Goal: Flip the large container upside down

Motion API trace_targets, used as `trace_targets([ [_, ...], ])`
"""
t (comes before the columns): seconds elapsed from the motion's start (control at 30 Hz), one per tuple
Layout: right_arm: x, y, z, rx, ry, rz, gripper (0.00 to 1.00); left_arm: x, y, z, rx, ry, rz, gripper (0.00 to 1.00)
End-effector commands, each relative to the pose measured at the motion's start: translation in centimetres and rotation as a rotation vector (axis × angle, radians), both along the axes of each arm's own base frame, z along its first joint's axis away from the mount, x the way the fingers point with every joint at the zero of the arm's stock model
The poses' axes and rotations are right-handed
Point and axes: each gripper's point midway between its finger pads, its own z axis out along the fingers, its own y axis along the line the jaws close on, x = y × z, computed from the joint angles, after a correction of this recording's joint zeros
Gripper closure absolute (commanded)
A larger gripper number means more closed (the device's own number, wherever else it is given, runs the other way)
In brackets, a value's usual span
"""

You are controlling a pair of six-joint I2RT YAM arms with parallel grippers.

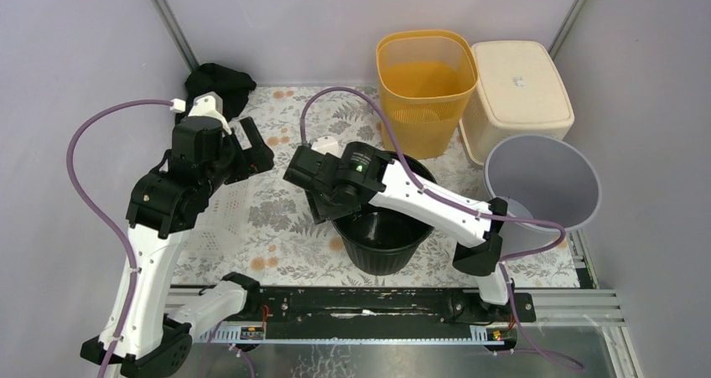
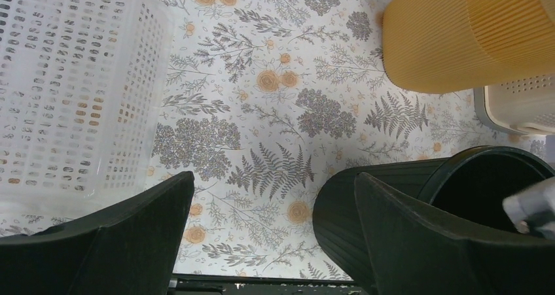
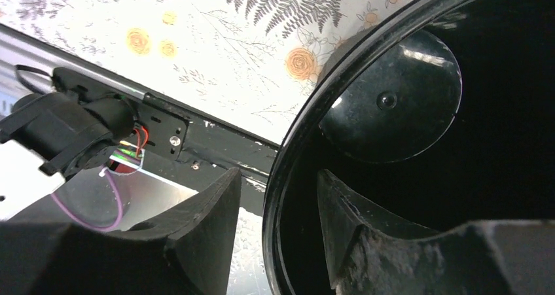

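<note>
The large container, a black ribbed round bucket (image 1: 381,237), stands upright with its mouth up near the front middle of the flowered table. My right gripper (image 1: 325,206) reaches down over its left rim. In the right wrist view the gripper (image 3: 278,174) straddles the rim (image 3: 291,144), one finger outside and one inside, with a small gap on each side, so it stands open. My left gripper (image 1: 256,156) hovers to the bucket's left, wide open and holding nothing (image 2: 273,176). Its view shows the bucket's side (image 2: 340,210) by the right finger.
A yellow basket (image 1: 425,85) and an overturned cream bin (image 1: 516,93) stand at the back right. A grey bin (image 1: 543,181) stands upright at the right. A white mesh basket (image 2: 65,92) sits at the left, and a black cloth (image 1: 220,83) at the back left.
</note>
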Motion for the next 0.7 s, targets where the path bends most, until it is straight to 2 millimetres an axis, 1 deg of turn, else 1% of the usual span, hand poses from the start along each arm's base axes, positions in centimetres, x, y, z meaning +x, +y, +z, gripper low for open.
trace_targets([
  [0.0,0.3,-1.0,0.4,-0.032,-0.041,-0.070,0.48,0.4,-0.2,1.3,-0.006,-0.067,-0.029,0.00],
  [0.07,0.2,-1.0,-0.1,-0.046,-0.032,-0.073,0.50,0.3,-0.3,1.1,-0.009,-0.064,-0.036,0.00],
  [0.13,0.0,-1.1,-0.7,-0.060,-0.018,-0.074,0.51,0.2,-0.4,1.0,-0.011,-0.063,-0.041,0.00],
  [0.27,-0.3,-1.2,-1.3,-0.075,0.001,-0.070,0.51,0.2,-0.4,1.0,-0.014,-0.066,-0.038,0.00],
  [0.43,-0.8,-1.0,-2.4,-0.094,0.034,-0.054,0.52,0.1,-0.3,1.7,-0.020,-0.081,-0.031,0.00],
  [0.53,-1.0,-1.0,-2.6,-0.095,0.043,-0.049,0.52,0.0,0.0,2.2,-0.017,-0.090,-0.019,0.00],
  [0.67,-1.3,-0.9,-3.1,-0.101,0.064,-0.035,0.56,-0.3,0.6,3.0,-0.009,-0.115,0.002,0.00],
])
